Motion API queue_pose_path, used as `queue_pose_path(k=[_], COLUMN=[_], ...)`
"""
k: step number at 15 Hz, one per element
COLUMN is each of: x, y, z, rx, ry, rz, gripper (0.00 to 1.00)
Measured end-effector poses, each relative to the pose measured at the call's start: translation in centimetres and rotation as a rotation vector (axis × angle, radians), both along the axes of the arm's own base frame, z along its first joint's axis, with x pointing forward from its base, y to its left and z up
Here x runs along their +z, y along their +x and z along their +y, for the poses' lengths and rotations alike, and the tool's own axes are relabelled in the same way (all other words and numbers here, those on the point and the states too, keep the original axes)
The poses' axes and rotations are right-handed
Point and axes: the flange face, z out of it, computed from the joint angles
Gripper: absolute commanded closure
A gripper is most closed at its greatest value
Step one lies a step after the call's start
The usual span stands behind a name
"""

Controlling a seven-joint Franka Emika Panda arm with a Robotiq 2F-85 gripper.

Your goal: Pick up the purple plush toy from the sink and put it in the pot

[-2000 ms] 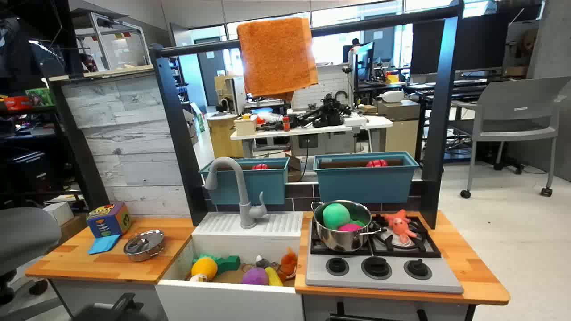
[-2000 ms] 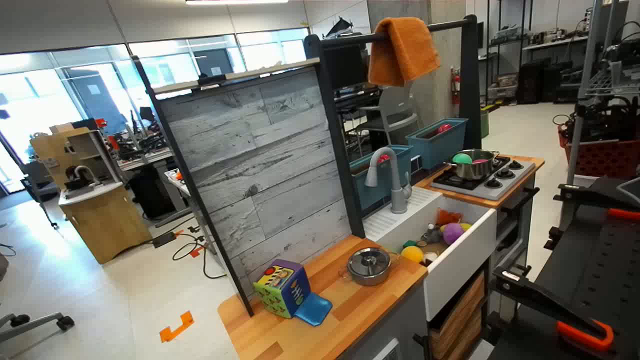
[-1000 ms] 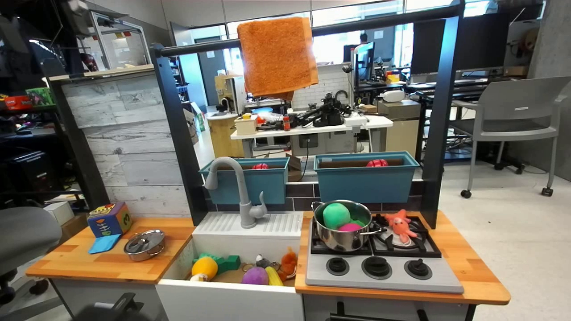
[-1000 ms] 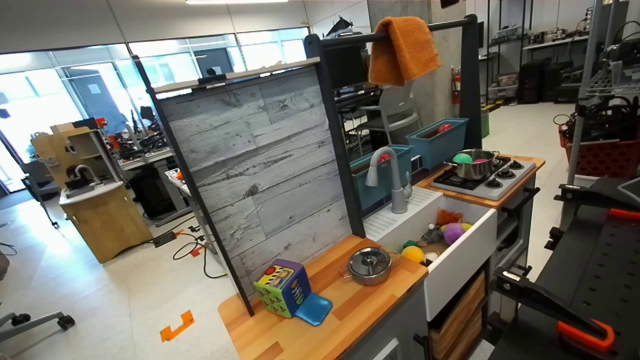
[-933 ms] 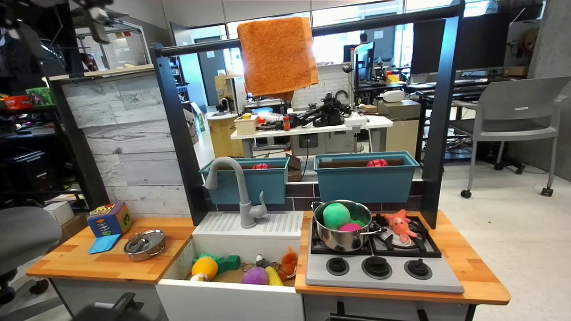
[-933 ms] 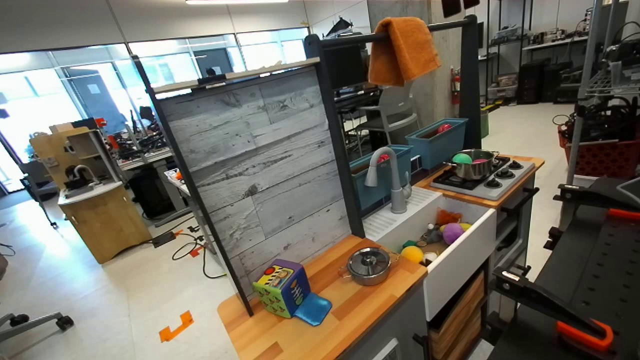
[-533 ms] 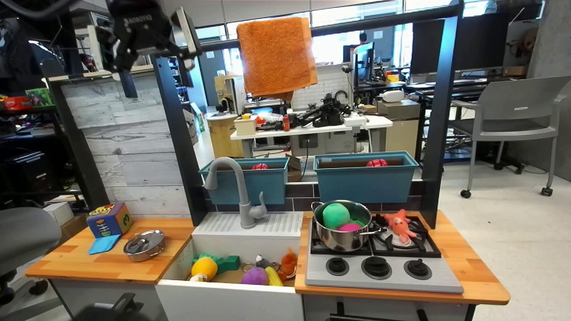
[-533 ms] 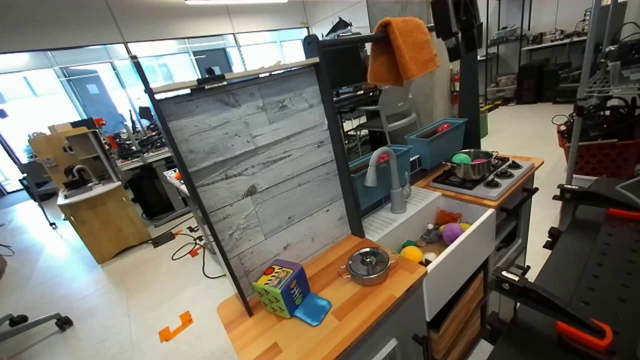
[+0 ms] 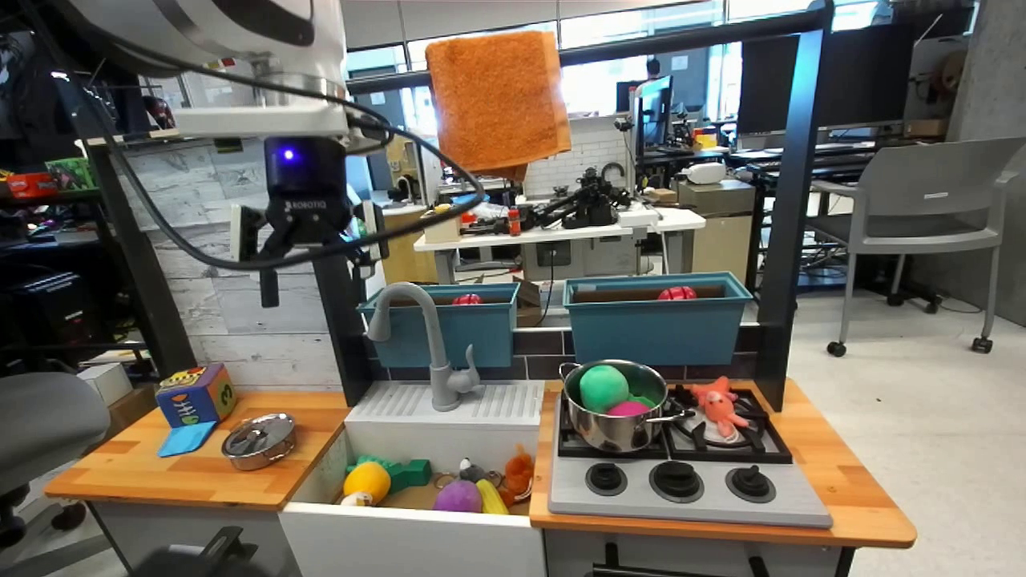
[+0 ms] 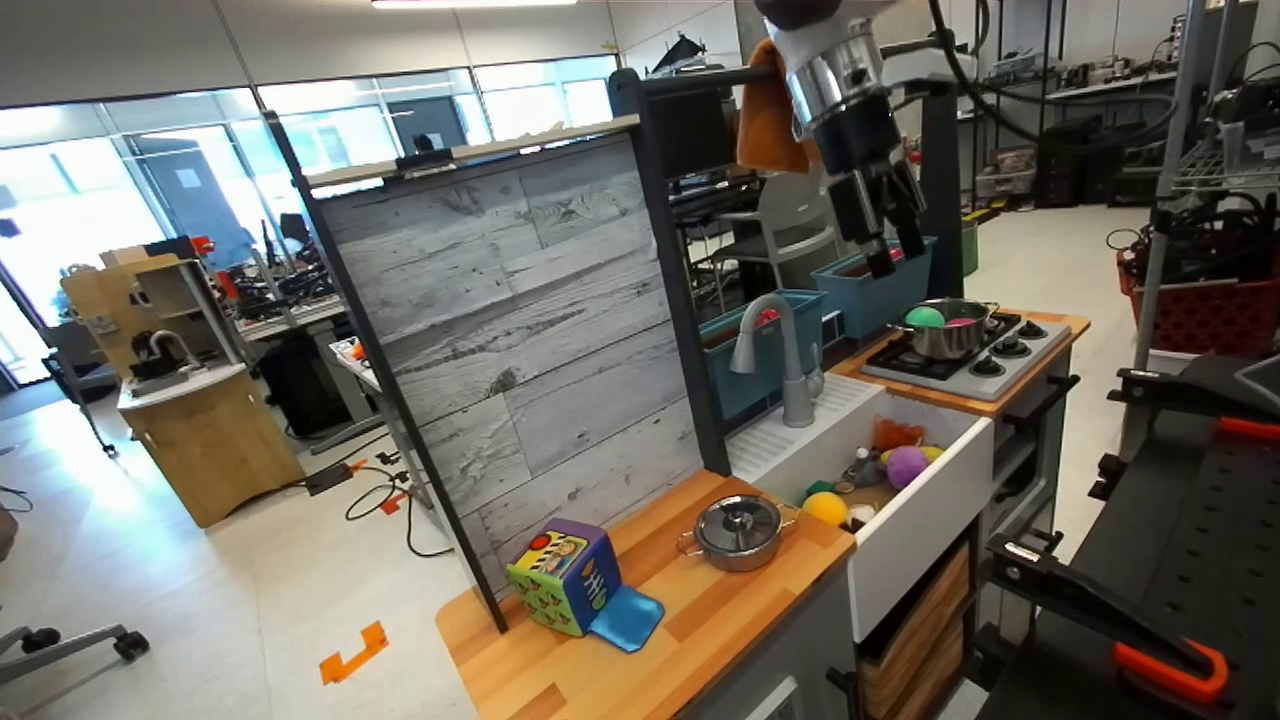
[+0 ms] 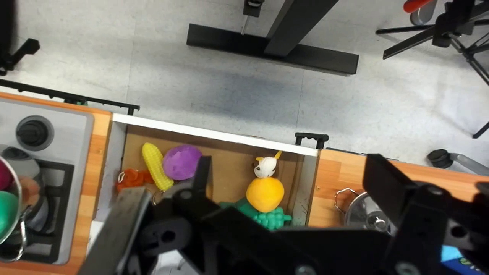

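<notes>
The rounded purple plush toy (image 9: 458,496) lies in the white sink (image 9: 413,545), near its front wall, beside a yellow corn-shaped toy. It also shows in an exterior view (image 10: 907,467) and in the wrist view (image 11: 182,162), partly behind one finger. The steel pot (image 9: 613,433) stands on the stove and holds a green ball and a pink thing; its rim shows at the wrist view's left edge. My gripper (image 9: 315,288) is open and empty, high above the counter and sink. In the wrist view the jaws stand wide apart, with the gripper (image 11: 288,164) pointing down.
The grey faucet (image 9: 441,353) rises behind the sink. A lidded silver pan (image 9: 258,441) and a fabric cube (image 9: 196,394) stand on the wooden counter. A yellow ball (image 11: 265,194) and other toys share the sink. An orange toy (image 9: 721,407) lies on the stove.
The arm and open gripper have come into both exterior views from the top and moved down. The toys, sink and pot have not moved.
</notes>
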Motion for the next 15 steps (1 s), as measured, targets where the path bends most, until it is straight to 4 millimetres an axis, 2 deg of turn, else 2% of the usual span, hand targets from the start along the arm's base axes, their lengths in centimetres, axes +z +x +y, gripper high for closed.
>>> queue_pose_path(k=[3, 6, 9, 15], x=[-4.3, -7.8, -10.3, -14.3], y=[1.2, 2.5, 3.9, 6.0], z=[-1.0, -2.8, -3.8, -4.0], rx=[-0.063, -0.143, -0.203, -0.307], ry=[0.048, 0.079, 0.070, 0.032], rz=[-0.007, -0.049, -0.070, -0.058], gripper=[0.00, 0.00, 0.00, 0.00])
